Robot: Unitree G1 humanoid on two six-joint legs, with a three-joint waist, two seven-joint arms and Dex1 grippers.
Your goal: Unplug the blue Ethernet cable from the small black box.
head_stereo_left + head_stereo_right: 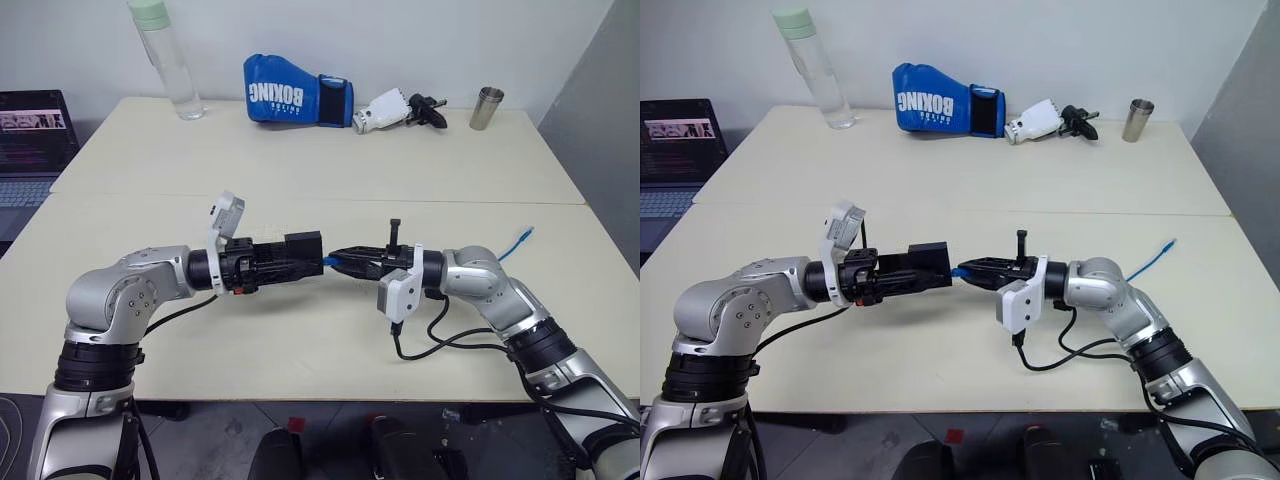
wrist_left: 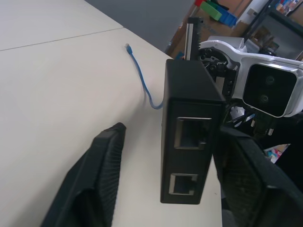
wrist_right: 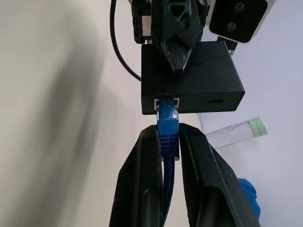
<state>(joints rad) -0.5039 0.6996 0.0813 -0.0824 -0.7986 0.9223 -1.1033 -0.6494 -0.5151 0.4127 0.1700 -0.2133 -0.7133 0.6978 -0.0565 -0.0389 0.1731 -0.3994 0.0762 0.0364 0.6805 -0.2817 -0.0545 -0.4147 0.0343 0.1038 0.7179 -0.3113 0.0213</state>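
The small black box (image 3: 189,80) hangs in the air above the table (image 1: 300,180), between my two grippers. The blue Ethernet cable (image 3: 168,127) is plugged into a port on the box's edge. My right gripper (image 3: 168,137) is shut on the cable's blue boot just behind the plug. The rest of the cable trails back to a free end (image 1: 525,236) lying on the table. My left gripper (image 1: 300,258) straddles the box from the other side. One of its fingers (image 2: 94,179) stands apart from the box, the other lies close against it.
Along the table's far edge stand a blue boxing glove (image 1: 295,100), a clear bottle (image 1: 172,65), a metal cup (image 1: 487,108) and a spare white and black gripper part (image 1: 395,110). A laptop (image 1: 30,140) sits off the table's left side.
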